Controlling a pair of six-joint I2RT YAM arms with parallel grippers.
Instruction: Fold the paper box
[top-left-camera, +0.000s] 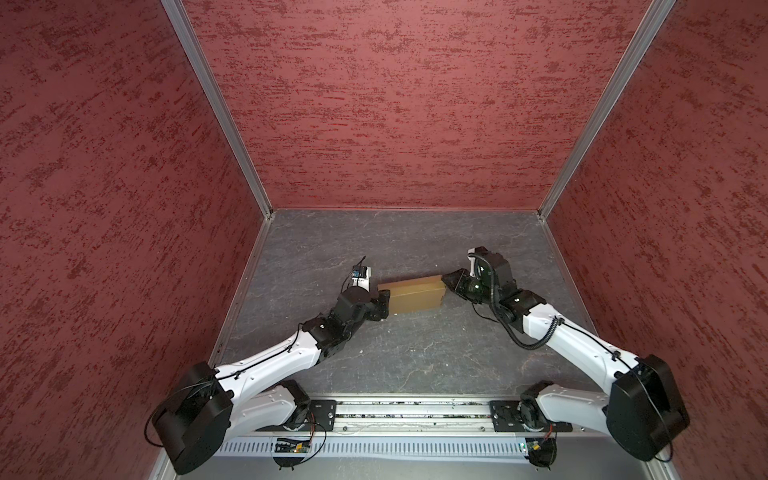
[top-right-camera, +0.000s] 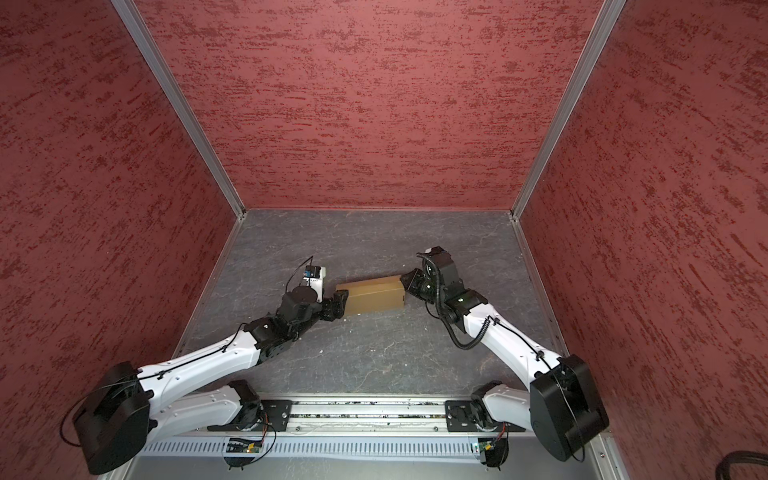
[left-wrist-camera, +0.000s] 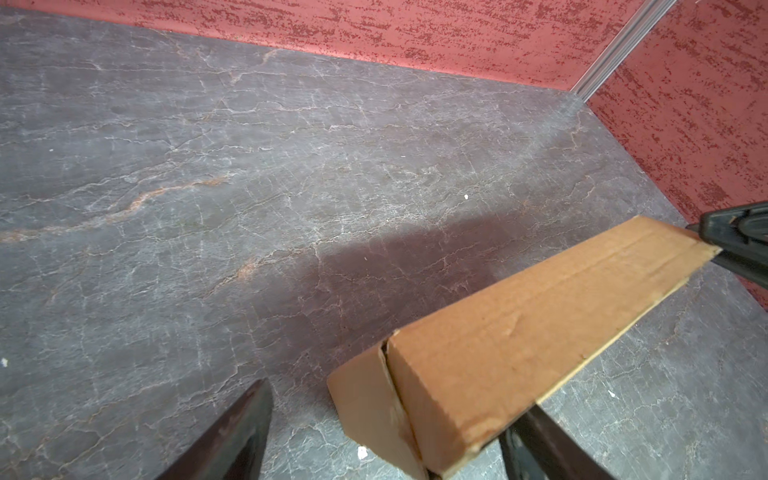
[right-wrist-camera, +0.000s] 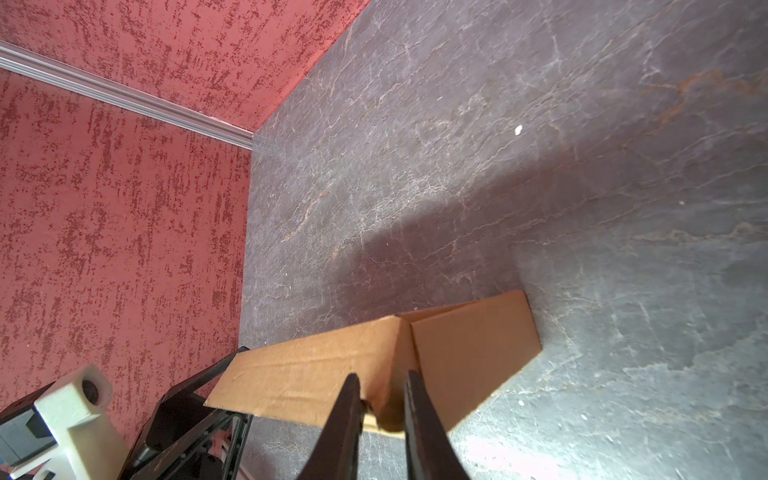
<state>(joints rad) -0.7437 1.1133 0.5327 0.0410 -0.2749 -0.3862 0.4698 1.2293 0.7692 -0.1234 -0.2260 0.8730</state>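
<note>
While the right tool pinches one end of the folded paper box, likely to steady it, the left tool straddles the opposite end with jaws apart.

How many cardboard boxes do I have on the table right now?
1. The paper box lies on the table, between the open left gripper and the right gripper pinching its right end. None seems hidden.

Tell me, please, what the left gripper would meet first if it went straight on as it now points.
Most likely the box. The open left gripper points at its end, which sits between the jaws in the left wrist view, though how much gap is left is hard to judge.
</note>
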